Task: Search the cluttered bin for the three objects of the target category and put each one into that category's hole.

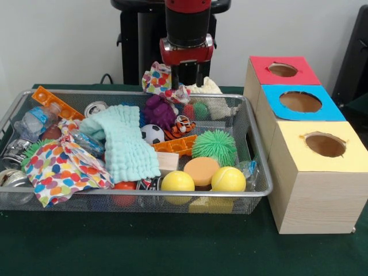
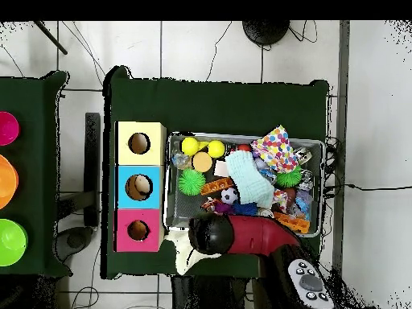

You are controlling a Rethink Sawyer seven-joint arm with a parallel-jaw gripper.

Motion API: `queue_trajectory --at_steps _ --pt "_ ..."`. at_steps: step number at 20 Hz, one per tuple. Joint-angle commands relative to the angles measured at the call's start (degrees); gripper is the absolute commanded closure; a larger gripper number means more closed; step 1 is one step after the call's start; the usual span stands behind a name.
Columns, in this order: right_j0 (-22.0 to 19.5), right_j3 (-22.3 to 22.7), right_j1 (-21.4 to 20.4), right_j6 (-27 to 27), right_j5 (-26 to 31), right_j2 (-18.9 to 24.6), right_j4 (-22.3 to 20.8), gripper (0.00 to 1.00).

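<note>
The wire-mesh bin (image 1: 144,194) holds several toys and cloths: two yellow balls (image 1: 177,181), a green spiky ball (image 1: 214,145), a mint cloth (image 1: 123,144), a large polka-dot cloth (image 1: 60,167) and a purple plush (image 1: 159,111). My gripper (image 1: 187,80) hangs over the bin's far rim, its fingers (image 1: 175,77) apart. A small polka-dot cloth (image 1: 162,80) stands bunched against the left one. To the right stand three boxes with holes: red (image 1: 261,66), blue (image 1: 276,109) and yellow (image 1: 299,155). In the overhead view the arm (image 2: 241,235) hides the gripper at the bin's (image 2: 241,137) lower-left edge.
A cream cloth (image 1: 206,87) lies behind the bin's far rim, beside the gripper; it also shows on the table in the overhead view (image 2: 187,251). Something beige sits in the blue box's hole (image 2: 142,186). Pink, orange and green bowls (image 2: 8,182) stand on a table at the overhead's left.
</note>
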Motion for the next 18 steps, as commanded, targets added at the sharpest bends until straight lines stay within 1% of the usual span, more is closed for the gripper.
queue_trajectory --at_steps 1,2,6,8,10,13,18 --pt "3.1 -4.6 -10.6 5.1 16.4 1.7 4.5 0.00" --pt "3.0 -4.8 -10.8 5.2 17.0 1.9 4.7 0.00" --pt "2.1 -4.5 -10.7 5.0 16.2 2.6 5.1 0.00" --pt "2.1 -5.4 -10.7 4.7 17.3 2.7 5.2 0.00" --pt "2.6 -7.2 -10.7 4.7 19.6 2.8 5.0 0.00" --pt "3.1 -9.4 -9.2 5.0 20.4 3.0 4.7 0.00" --pt "3.3 -11.4 -5.3 5.2 17.0 2.8 3.4 0.00"
